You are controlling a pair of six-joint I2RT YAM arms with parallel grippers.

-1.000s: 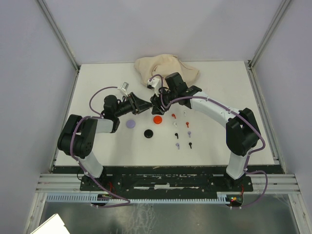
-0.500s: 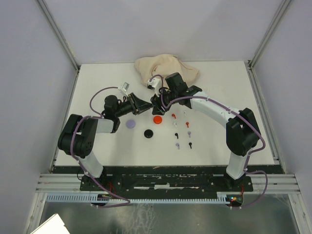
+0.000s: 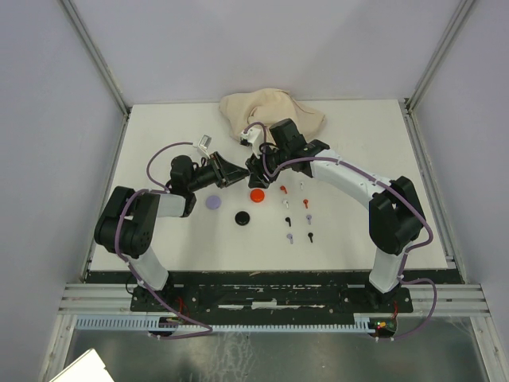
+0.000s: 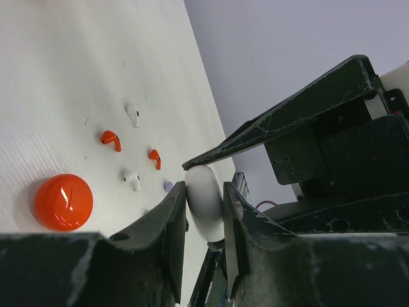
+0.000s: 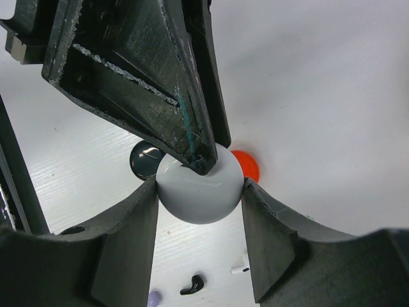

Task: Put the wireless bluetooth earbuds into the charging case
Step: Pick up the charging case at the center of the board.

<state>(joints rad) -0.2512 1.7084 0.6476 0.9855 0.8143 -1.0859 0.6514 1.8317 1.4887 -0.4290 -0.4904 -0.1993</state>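
A white round charging case [image 4: 206, 214] is held above the table where both grippers meet [image 3: 248, 169]. My left gripper [image 4: 204, 192] is shut on its flat sides. My right gripper [image 5: 199, 185] is shut on its rim [image 5: 199, 198], with a left finger [image 5: 185, 128] lying across it. The case looks closed. The earbuds lie in two columns on the table [image 3: 296, 212]: red [image 3: 282, 189], white [image 3: 285, 204], black [image 3: 288, 220] and lavender [image 3: 289, 237]. A few also show in the left wrist view [image 4: 112, 139] and the right wrist view [image 5: 193, 284].
A red round case [image 3: 256, 195], a black one [image 3: 242, 216] and a lavender one [image 3: 212, 202] sit on the table below the grippers. A beige cloth bag [image 3: 270, 111] lies at the back.
Both grippers stay together on the white case. I see almost no movement.
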